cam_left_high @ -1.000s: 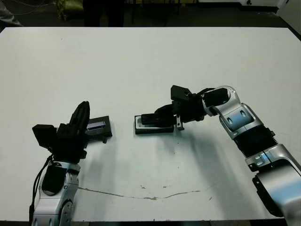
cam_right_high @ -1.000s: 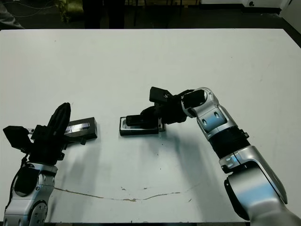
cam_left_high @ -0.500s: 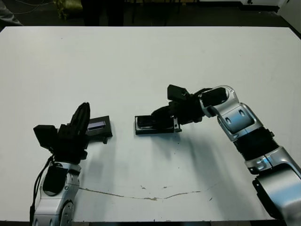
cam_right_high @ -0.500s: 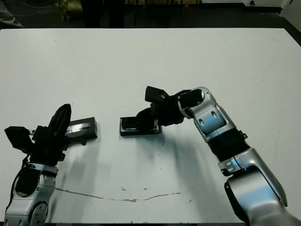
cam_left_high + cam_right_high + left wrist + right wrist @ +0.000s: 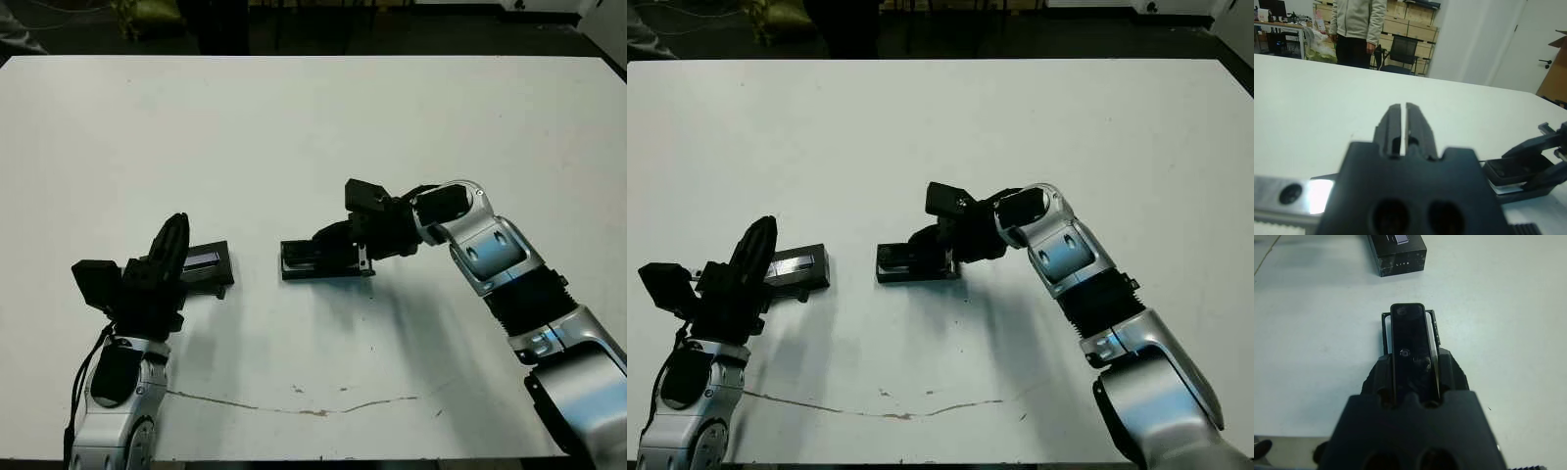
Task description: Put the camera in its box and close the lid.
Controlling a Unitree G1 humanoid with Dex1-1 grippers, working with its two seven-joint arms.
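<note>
White table [image 5: 313, 117] fills the workspace; a person stands beyond its far edge. Right gripper [image 5: 338, 245] clamps the slim matte-black camera bar [image 5: 1411, 350], lowered lengthwise over the shallow black white-lined box [image 5: 318, 260] at table centre; whether it is fully seated cannot be told. Best move: keep the bar parallel to the box walls, press level, then let go. Left gripper [image 5: 1399, 125], fingers nearly together and holding nothing, hovers by the flat black lid with silver strip [image 5: 206, 262], lying just left of the box. Open room all around.
</note>
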